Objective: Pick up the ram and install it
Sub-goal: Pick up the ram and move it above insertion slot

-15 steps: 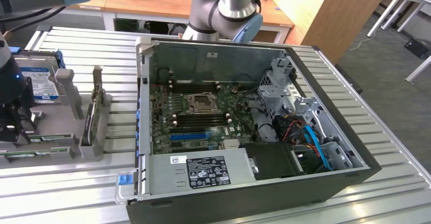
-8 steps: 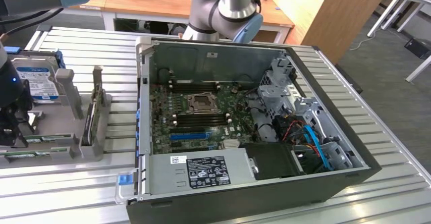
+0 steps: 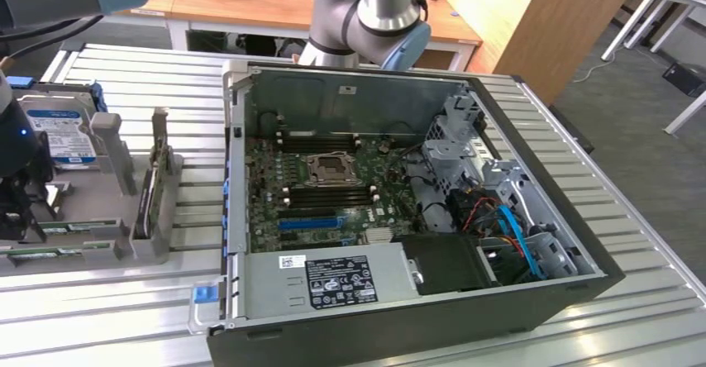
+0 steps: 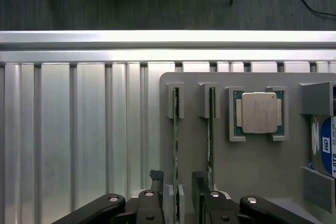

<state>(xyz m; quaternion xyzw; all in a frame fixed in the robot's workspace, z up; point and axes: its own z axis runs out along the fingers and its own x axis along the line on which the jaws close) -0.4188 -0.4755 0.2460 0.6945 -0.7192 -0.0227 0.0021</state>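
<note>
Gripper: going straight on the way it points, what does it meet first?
Probably the ram, standing on edge in the gray holder, lined up between the jaws of the open gripper; depth is unclear.

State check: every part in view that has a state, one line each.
gripper: open, straddling the ram, not gripping
ram: on edge in its holder slot
second ram stick: on edge in the next slot
CPU: flat in its holder pocket
hard drive: in the holder, label showing
computer case: side open, motherboard exposed
</note>
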